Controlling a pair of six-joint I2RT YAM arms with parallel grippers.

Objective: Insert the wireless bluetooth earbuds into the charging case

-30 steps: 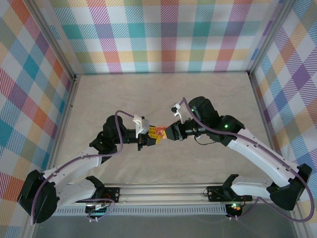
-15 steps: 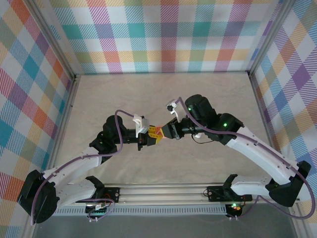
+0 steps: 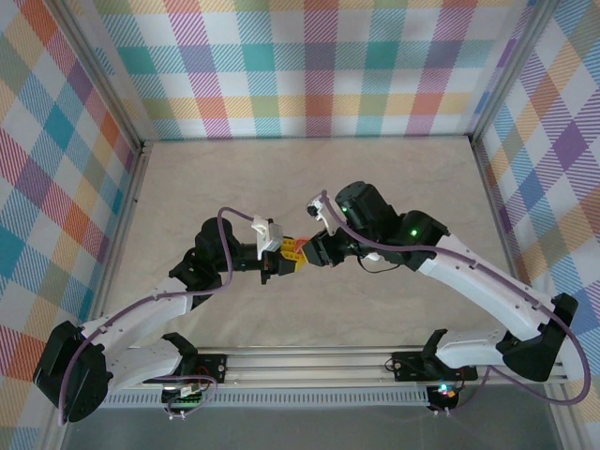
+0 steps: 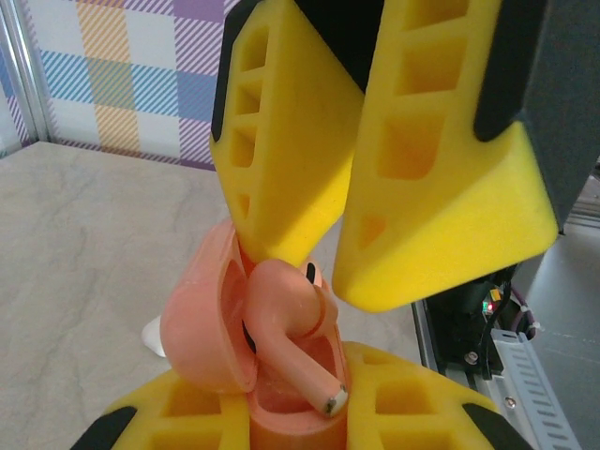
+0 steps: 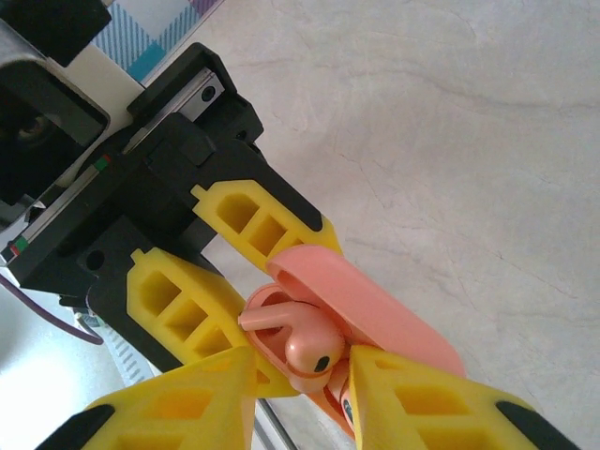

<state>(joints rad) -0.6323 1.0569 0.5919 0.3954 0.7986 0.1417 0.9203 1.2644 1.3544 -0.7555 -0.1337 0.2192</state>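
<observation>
Nearest to me, a metal rail (image 3: 309,361) is running along the front edge of the pale marbled table (image 3: 206,178), carrying both arm bases. From there the two white arms are reaching inward and meeting over the middle of the table. The left gripper (image 3: 286,255) is clamping fully onto the salmon-pink charging case (image 4: 202,328), holding it up off the table with its hinged lid standing open. The right gripper (image 3: 307,253) is coming in from the opposite side, its yellow fingers (image 5: 202,394) parted only narrowly and hovering close to one pink earbud (image 4: 286,305). The earbud is sitting at the mouth of the case, its stem pointing outward and its rounded head poking above the rim. Beyond the grippers, pastel plaid walls (image 3: 309,75) are enclosing the workspace.
</observation>
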